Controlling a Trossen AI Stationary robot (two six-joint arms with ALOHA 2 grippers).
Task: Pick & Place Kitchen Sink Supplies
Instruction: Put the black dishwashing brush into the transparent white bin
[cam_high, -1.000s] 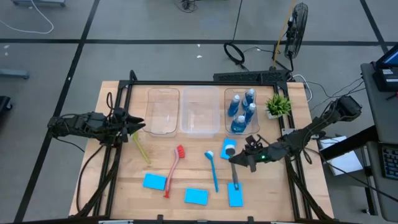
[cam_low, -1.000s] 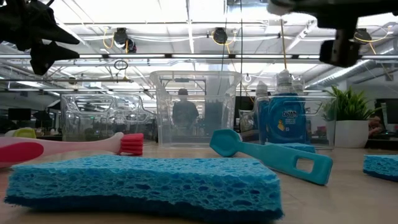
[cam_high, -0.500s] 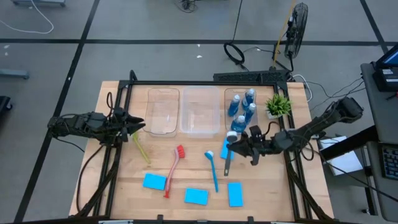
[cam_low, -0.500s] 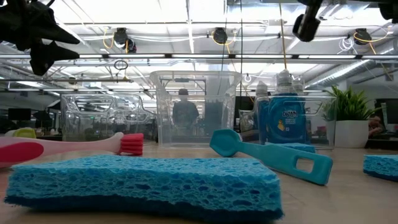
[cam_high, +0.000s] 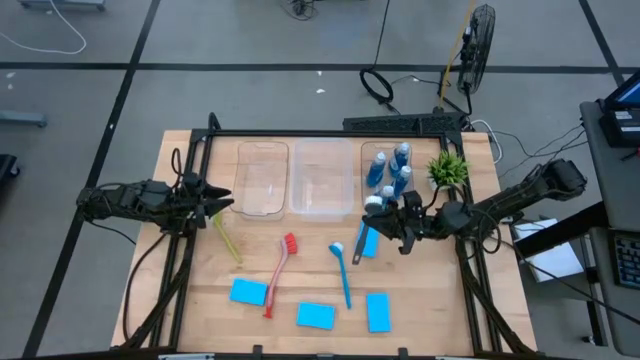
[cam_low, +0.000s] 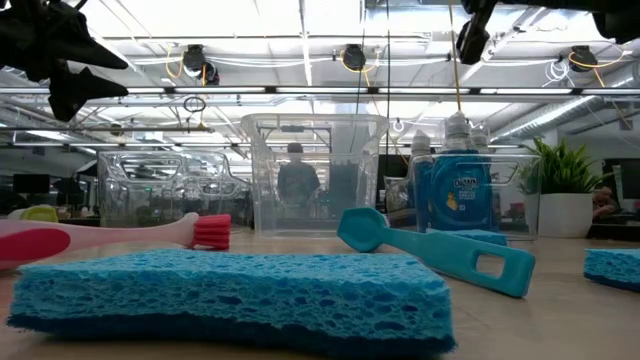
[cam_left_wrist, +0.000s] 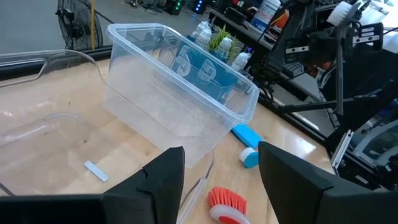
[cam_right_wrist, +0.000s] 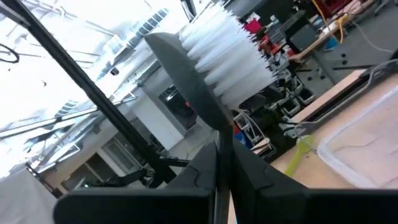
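Status: bottle sorting appears complete; all four blue bottles (cam_high: 388, 178) stand in the right-hand bin (cam_high: 366, 150), at about 1 o'clock from table centre. The middle bin (cam_high: 300, 200) and left bin (cam_high: 245, 205) hold nothing visible. The right gripper (cam_high: 385, 222) is clenched on the grey brush (cam_high: 366, 228), holding it lifted off the table at about 3 o'clock from centre, just in front of the right-hand bin, with the white bristle head toward the bins. The left gripper (cam_high: 222, 205) waits at 9 o'clock beside the left bin, fingers released and empty. Remaining on the table: the yellow-green brush (cam_high: 226, 236), red brush (cam_high: 280, 270), blue brush (cam_high: 342, 272) and four sponges (cam_high: 249, 292), three along the 6 o'clock edge, one under the raised brush. Judged progress: roughly one third.
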